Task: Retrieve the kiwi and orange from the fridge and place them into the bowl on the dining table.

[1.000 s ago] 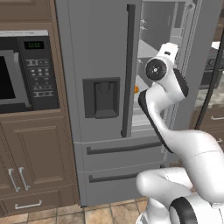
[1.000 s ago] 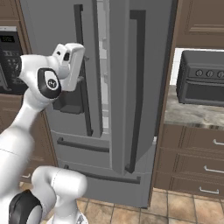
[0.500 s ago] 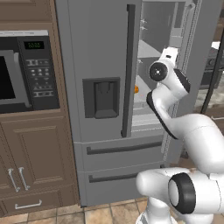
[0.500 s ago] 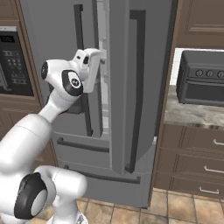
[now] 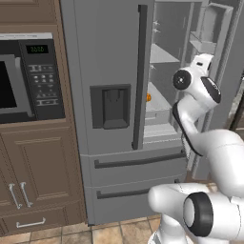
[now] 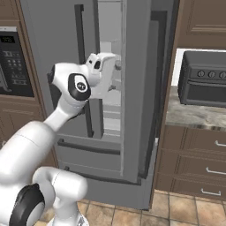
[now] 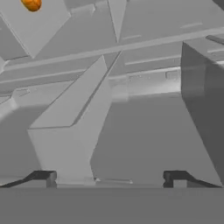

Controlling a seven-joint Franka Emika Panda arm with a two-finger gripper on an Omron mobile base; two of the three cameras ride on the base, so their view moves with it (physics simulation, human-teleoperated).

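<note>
Fridge (image 5: 109,57) stands with its right door swung open, left door closed. Pale grey shelves and door bins exposed.

Orange (image 5: 148,97) sits on a middle shelf, just past the edge of the closed left door, partly hidden by that door in the left base view. In the hand view the orange (image 7: 32,4) lies at about 11 o'clock, at the very top edge, well apart from the finger tips.

Tool (image 7: 109,178): fingers spread wide, nothing between them. The hand sits inside the open doorway, at about 3 o'clock of the orange in the left base view, and higher than it.

Kiwi: cannot pick it out on any shelf. Bowl and dining desk: not noted from this position.

Handling judgement, orange:
- Small, round, firm; likely light.
- Rind probably gives fair grip, but the round shape will roll if nudged on the smooth shelf.
- Take hold across its widest part, fingers on opposite sides, centred so it does not squirt out.
- Not fragile; moderate squeeze should do.

Step in hand, as I read it: pushing the right fridge door open wider from its inner side, orange not yet lined up between the fingers.
</note>
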